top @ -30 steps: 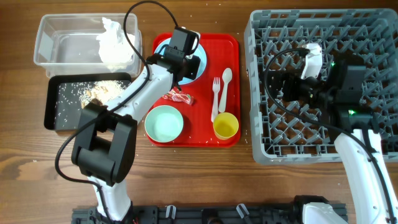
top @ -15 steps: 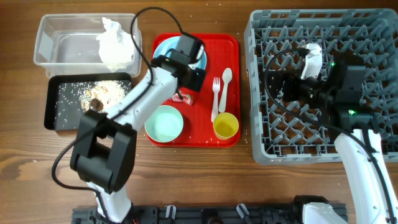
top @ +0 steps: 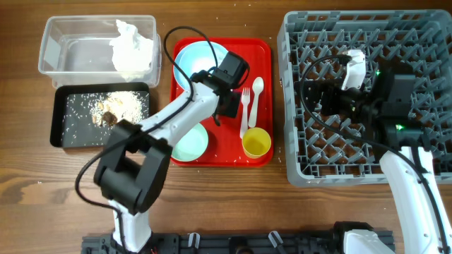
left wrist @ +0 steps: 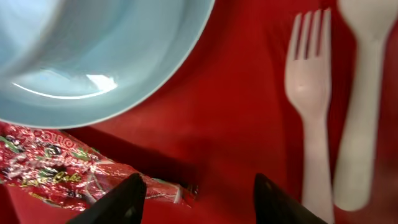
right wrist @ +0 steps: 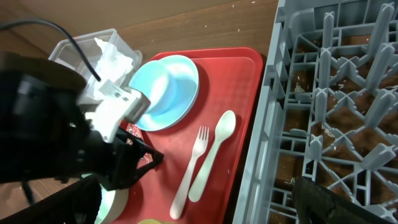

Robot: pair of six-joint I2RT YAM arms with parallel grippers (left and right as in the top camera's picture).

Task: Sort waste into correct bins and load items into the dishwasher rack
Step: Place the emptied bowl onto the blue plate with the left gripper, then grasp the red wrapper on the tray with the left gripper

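Observation:
My left gripper (left wrist: 202, 202) is open and low over the red serving tray, also seen from overhead (top: 224, 106). The red snack wrapper (left wrist: 56, 168) lies by its left finger, just below the pale blue plate (left wrist: 93, 56) (top: 200, 60). The white fork (top: 245, 111) and spoon (top: 256, 95) lie to its right. A blue-green bowl (top: 192, 143) and the yellow cup (top: 256, 142) stand at the tray's front. My right gripper (top: 321, 99) is open and empty above the grey dishwasher rack (top: 367, 162). The napkin (top: 132, 49) is in the clear tub (top: 70, 46). Food scraps (top: 116, 106) lie in the black tray (top: 60, 123).
The red serving tray (top: 263, 56) sits between the bins on the left and the rack on the right. Loose rice grains lie scattered on the wood near the black tray. My left arm crosses over the front bowl.
My left gripper has moved right and toward the front, off the plate, to the spot by the wrapper and fork. The plate now shows more fully. The right arm has not moved.

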